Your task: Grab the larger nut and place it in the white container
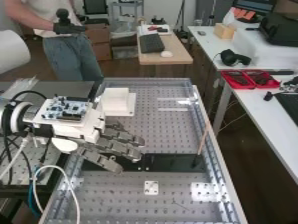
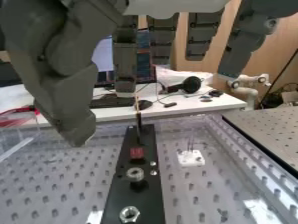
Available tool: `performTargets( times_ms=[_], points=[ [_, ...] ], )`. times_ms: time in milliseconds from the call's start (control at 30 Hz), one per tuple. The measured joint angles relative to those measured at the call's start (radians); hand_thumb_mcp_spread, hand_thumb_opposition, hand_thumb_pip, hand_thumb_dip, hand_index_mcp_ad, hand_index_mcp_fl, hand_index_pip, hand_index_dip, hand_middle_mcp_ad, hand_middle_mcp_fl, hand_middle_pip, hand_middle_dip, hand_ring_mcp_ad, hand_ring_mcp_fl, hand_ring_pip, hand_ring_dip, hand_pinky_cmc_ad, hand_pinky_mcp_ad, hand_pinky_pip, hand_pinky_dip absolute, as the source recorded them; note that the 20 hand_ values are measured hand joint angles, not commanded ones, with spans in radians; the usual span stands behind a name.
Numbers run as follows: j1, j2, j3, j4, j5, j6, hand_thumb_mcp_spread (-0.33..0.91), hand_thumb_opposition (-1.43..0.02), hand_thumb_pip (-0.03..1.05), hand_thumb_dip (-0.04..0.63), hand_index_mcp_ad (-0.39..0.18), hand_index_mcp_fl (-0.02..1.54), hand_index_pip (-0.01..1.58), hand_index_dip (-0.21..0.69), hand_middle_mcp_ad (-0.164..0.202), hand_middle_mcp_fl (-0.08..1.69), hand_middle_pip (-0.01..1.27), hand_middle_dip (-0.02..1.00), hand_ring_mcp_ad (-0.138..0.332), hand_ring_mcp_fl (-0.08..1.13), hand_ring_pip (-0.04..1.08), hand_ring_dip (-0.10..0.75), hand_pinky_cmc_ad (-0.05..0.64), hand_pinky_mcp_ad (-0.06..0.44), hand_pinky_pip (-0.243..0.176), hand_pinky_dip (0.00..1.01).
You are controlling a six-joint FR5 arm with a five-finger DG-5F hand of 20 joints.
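The hand [image 1: 120,147], released and empty, extends dark-grey segmented fingers above the perforated bench [image 1: 113,200]; the larger-looking hexagonal metal nut [image 2: 129,214] lies on a smooth black strip [image 2: 145,137], outside the boxy white container [image 1: 116,102].

A lab, with a perforated bench [image 1: 166,135] and bare circuit board [image 1: 64,107].

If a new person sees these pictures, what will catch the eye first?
The hand first, its dark fingers extended above the bench. Next, the white container near the bench's far left corner in the high view. Then the small red block, in line with two nuts on the black strip.
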State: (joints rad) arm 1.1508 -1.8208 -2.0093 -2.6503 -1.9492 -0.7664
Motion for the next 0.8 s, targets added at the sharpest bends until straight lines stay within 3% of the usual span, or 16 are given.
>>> performTargets(
  times_ms=[233, 467, 800],
  points=[
    [-0.009, -0.048, -0.016, 0.059, -0.011, 0.001, 0.26, -0.88, 0.72, 0.176, -0.136, 0.02, 1.43, -0.012, 0.058, 0.00, 0.12, 0.16, 0.159, 0.00, 0.07, 0.059, 0.328, 0.281, -0.106, 0.51],
    [-0.008, -0.091, -0.021, 0.100, -0.023, -0.004, 0.30, -0.90, 0.72, 0.176, -0.152, 0.02, 1.52, 0.065, 0.058, 0.00, 0.12, 0.16, 0.159, 0.00, 0.06, 0.059, 0.328, 0.278, -0.106, 0.51],
    [-0.012, -0.123, -0.021, 0.135, -0.054, -0.064, 0.31, -0.90, 0.73, 0.176, -0.169, 0.02, 1.54, 0.113, 0.058, 0.00, 0.12, 0.16, 0.159, 0.00, 0.06, 0.072, 0.328, 0.281, -0.106, 0.49]
  ],
)
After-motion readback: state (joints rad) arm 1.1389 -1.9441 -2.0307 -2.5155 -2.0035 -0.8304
